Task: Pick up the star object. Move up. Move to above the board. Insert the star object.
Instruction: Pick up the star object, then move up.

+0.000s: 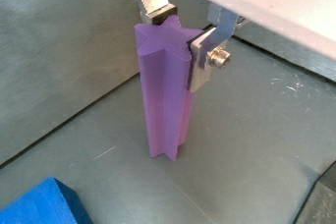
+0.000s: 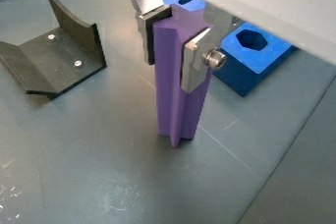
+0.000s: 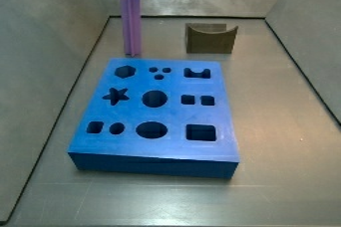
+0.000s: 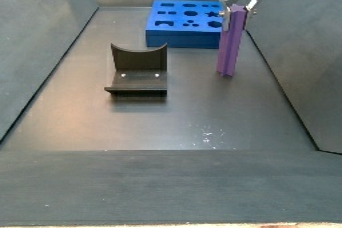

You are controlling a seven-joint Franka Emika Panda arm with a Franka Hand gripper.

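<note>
Grey bench (image 3: 286, 112) carries the board (image 3: 160, 146); at its 11 o'clock, the claw (image 2: 178, 33) pinches the upright star object (image 2: 178, 81).

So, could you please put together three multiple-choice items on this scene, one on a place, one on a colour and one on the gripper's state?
1. Where does the star object stand?
A. on the floor beside the board
B. in the board's star hole
C. inside the fixture

2. What colour is the board?
A. purple
B. blue
C. olive

3. How is the gripper?
A. open, far above the table
B. shut on the fixture
C. shut on the star object's top

Answers:
1 A: in both side views its lower end sits on the grey floor, clear of the board.
2 B: the slab with dark cut-outs is blue.
3 C: in both wrist views the silver fingers press its upper sides.
</note>
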